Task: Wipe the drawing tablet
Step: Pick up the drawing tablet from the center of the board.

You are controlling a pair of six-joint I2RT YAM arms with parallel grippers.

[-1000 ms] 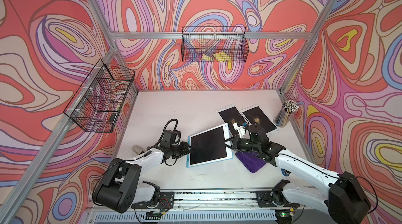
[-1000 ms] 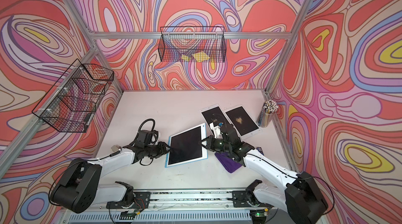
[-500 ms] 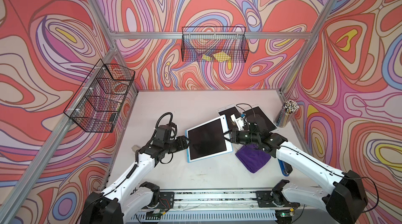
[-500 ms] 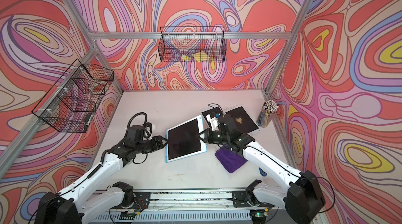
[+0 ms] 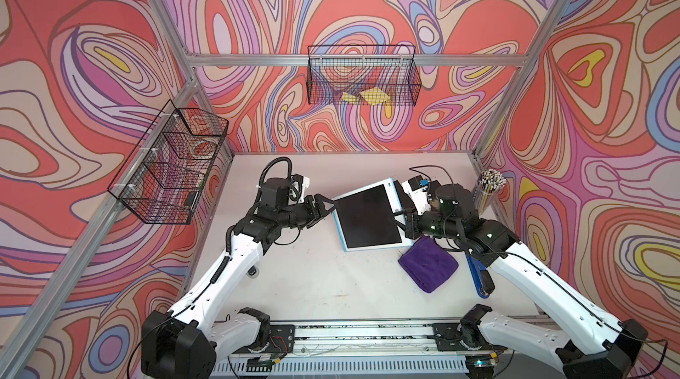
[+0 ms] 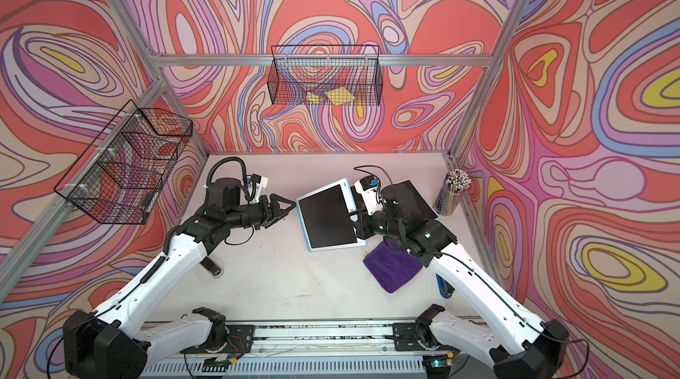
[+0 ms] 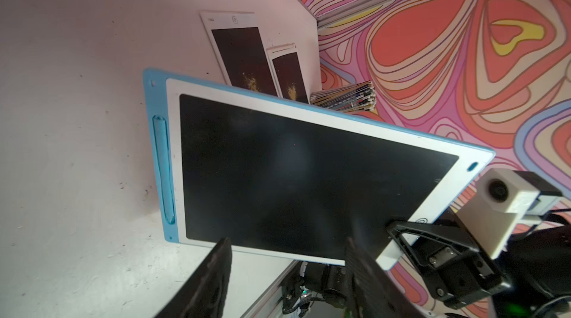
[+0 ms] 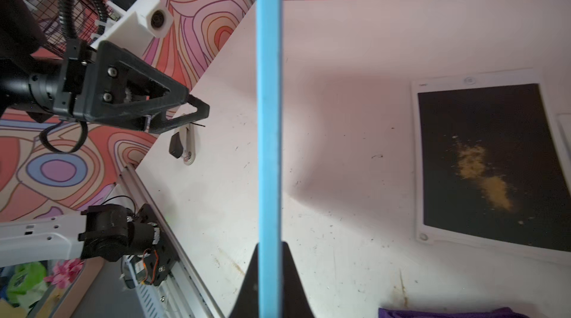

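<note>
The drawing tablet [image 5: 368, 217] [image 6: 327, 217], blue-framed with a black screen, is tilted up off the white table. My right gripper [image 5: 395, 217] [image 6: 349, 216] [image 8: 268, 248] is shut on its right edge, which runs edge-on as a blue strip [image 8: 268, 115] in the right wrist view. My left gripper [image 5: 328, 204] [image 6: 289, 206] [image 7: 287, 242] is open, a short gap from the tablet's left edge, holding nothing. The screen [image 7: 309, 171] looks dark and plain. A folded purple cloth [image 5: 428, 266] [image 6: 392, 266] lies on the table under the right arm.
Two more tablets [image 8: 488, 162] [image 7: 244, 57] with yellow-brown powder lie at the back right. A cup of pencils [image 5: 489, 189] stands in the right corner. Wire baskets [image 5: 362, 75] [image 5: 173, 163] hang on the walls. A small white-and-black tool [image 8: 182, 146] lies at the left.
My left gripper has opened a little wider and risen. The right gripper has lifted and tilted the tablet toward the back.
</note>
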